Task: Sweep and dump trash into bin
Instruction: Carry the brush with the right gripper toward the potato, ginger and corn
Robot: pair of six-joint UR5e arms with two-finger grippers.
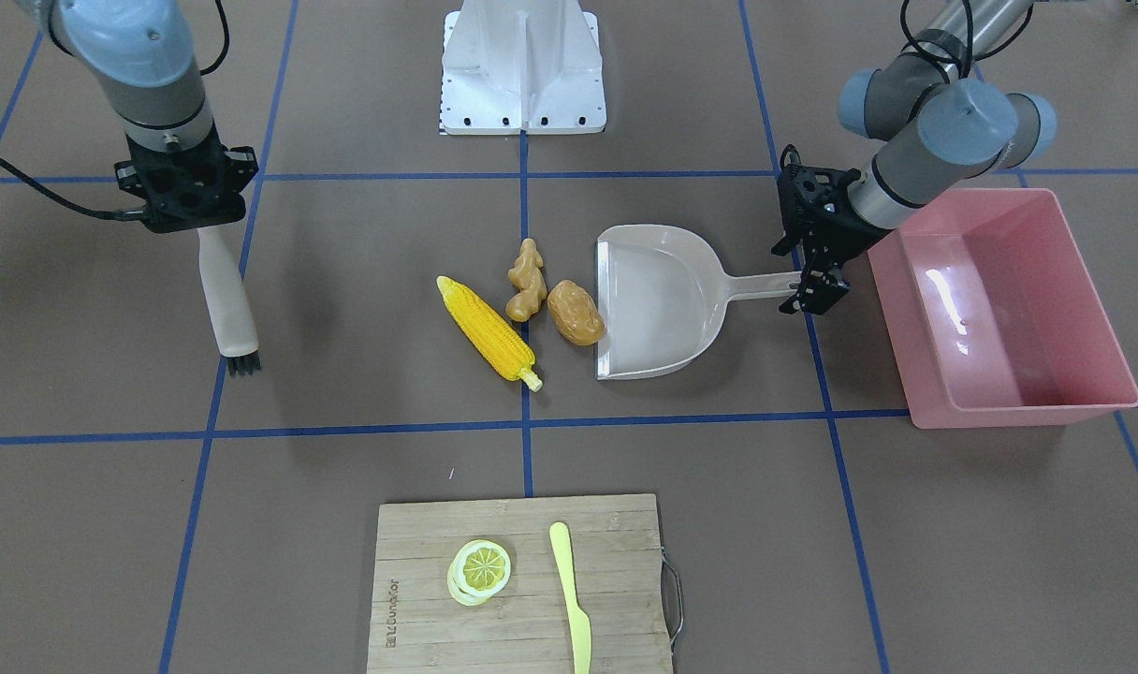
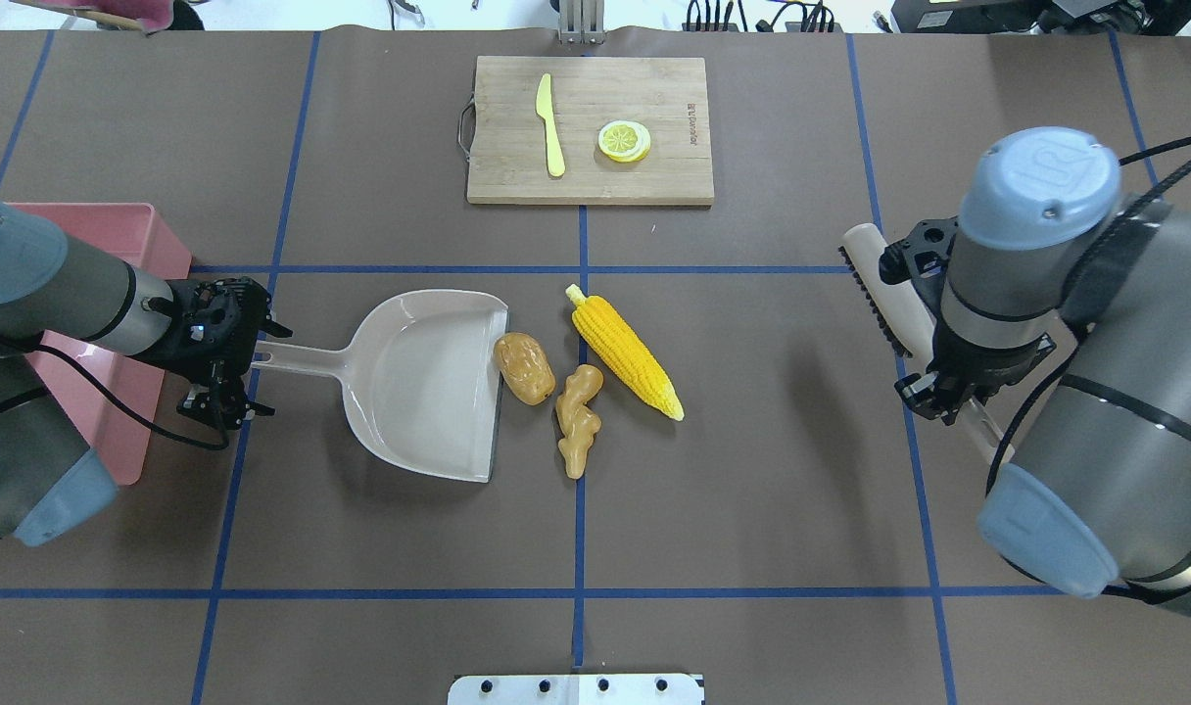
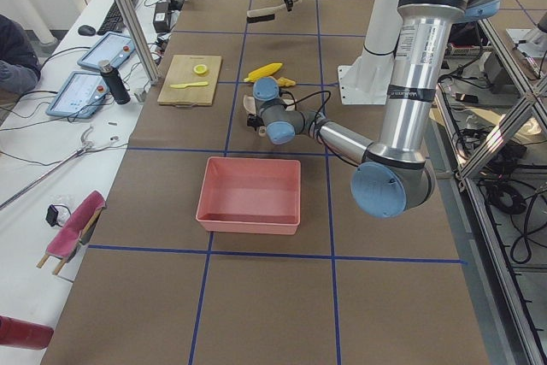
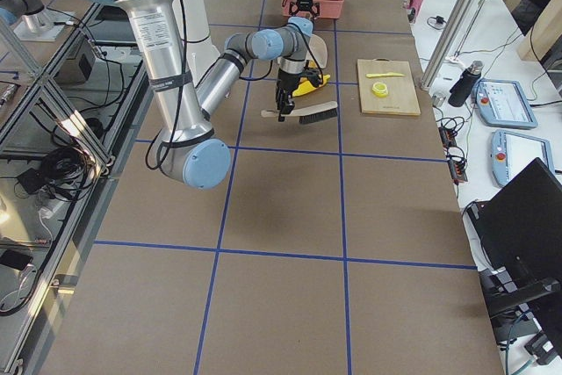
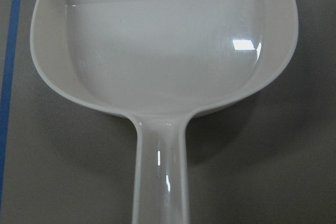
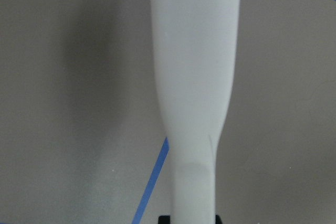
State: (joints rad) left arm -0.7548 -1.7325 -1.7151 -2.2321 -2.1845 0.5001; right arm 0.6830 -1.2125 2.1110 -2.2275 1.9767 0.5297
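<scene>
The trash lies mid-table: a yellow corn cob [image 2: 625, 357], a tan ginger root [image 2: 578, 419] and a brown potato [image 2: 524, 368]. The potato touches the open lip of the beige dustpan [image 2: 419, 382]. My left gripper [image 2: 228, 357] is open above the end of the dustpan's handle, and the pan lies flat on the table. The pink bin [image 2: 116, 235] stands just behind that gripper, partly hidden by my left arm; it shows empty in the front view [image 1: 897, 309]. My right gripper [image 1: 190, 201] is shut on a white brush [image 1: 227, 300], far to the side of the corn.
A wooden cutting board [image 2: 507, 166] at the far edge holds a lemon slice [image 2: 624, 140] and a yellow-green knife [image 2: 551, 127]. The robot's white base [image 1: 522, 65] stands at the near edge. Blue tape lines cross the brown table.
</scene>
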